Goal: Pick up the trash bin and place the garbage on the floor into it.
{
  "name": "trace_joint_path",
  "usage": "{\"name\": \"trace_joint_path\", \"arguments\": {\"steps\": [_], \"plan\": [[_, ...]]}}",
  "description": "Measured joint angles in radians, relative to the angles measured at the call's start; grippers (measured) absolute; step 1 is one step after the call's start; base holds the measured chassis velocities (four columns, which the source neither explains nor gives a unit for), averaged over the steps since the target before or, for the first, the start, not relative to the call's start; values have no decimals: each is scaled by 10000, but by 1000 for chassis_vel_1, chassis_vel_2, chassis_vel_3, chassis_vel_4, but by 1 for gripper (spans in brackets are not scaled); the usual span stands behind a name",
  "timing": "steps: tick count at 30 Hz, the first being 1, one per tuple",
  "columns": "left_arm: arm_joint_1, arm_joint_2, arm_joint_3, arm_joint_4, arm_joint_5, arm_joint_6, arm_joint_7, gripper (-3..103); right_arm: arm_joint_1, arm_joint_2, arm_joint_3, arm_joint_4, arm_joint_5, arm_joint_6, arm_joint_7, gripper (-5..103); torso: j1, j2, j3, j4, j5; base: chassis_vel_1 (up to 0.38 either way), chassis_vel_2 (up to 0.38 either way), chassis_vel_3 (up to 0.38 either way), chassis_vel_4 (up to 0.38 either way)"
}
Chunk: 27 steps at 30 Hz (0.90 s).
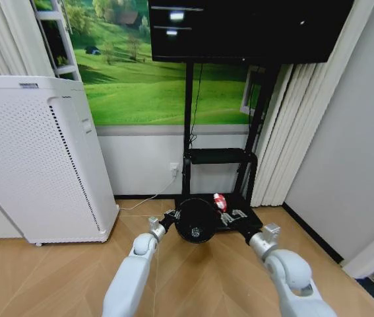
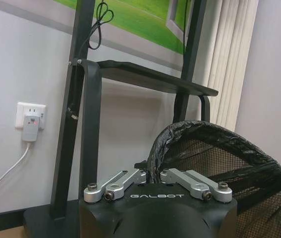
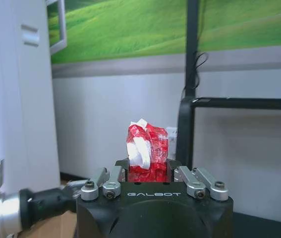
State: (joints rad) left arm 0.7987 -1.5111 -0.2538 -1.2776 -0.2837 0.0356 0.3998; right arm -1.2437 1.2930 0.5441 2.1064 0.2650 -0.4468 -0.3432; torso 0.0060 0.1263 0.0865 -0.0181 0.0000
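My left hand (image 1: 171,218) is clamped on the rim of the trash bin (image 1: 195,222), holding it up off the floor and tipped so its open mouth faces me. In the left wrist view the fingers pinch the black liner edge of the bin (image 2: 219,163), mesh side showing behind. I judge it's held like this to give the other arm an open target close by.

My right hand (image 1: 238,214) sits just right of the bin, gripping a crumpled red-and-white wrapper (image 1: 220,202). In the right wrist view the wrapper (image 3: 146,151) stands up between the closed fingers, pinched at its lower part. It's up near the bin rim's far right edge, not yet inside. My guess: the drop is the step in hand.

Both hands are in front of the black TV stand (image 1: 220,156), low over its base. The white air purifier (image 1: 38,158) stands well apart on the left, out of the way. A wall socket (image 2: 30,120) with a plugged cable is on the far wall.

Other garbage on the floor: none in view.
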Motion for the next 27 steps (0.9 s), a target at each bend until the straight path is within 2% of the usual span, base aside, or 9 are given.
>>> {"name": "trace_joint_path", "arguments": {"steps": [8,10,11,16,17,19,20,25,27], "plan": [[-24,-263,60,111,193,-50,6,7,247,229,-960,-741,-834,96,240,36,0,0,0,0,-1,0,0,0,0],[-21,-348,77,135,246,-69,25,7,409,293,-1143,-1392,-1335,414,319,46,0,0,0,-1,0,0,0,0,0],[-21,-348,77,135,246,-69,25,7,409,293,-1143,-1392,-1335,414,319,46,0,0,0,-1,0,0,0,0,0],[96,-326,178,-6,242,-71,38,7,614,363,-1155,-1995,-1616,678,546,68,0,0,0,0,1,0,0,0,0],[96,-326,178,-6,242,-71,38,7,614,363,-1155,-1995,-1616,678,546,68,0,0,0,0,1,0,0,0,0],[125,-252,193,-57,220,-59,47,7,611,403,-1062,-2037,-1680,735,568,79,0,0,0,0,1,0,0,0,0],[125,-252,193,-57,220,-59,47,7,611,403,-1062,-2037,-1680,735,568,79,0,0,0,0,1,0,0,0,0],[201,-121,132,-222,134,-25,-8,7,435,479,-358,-1319,-1252,671,1023,98,0,0,0,-1,0,0,0,0,0],[258,-76,17,-272,128,-20,-42,7,373,409,-104,-994,-942,587,1325,100,0,0,0,-2,0,0,0,0,0]]}}
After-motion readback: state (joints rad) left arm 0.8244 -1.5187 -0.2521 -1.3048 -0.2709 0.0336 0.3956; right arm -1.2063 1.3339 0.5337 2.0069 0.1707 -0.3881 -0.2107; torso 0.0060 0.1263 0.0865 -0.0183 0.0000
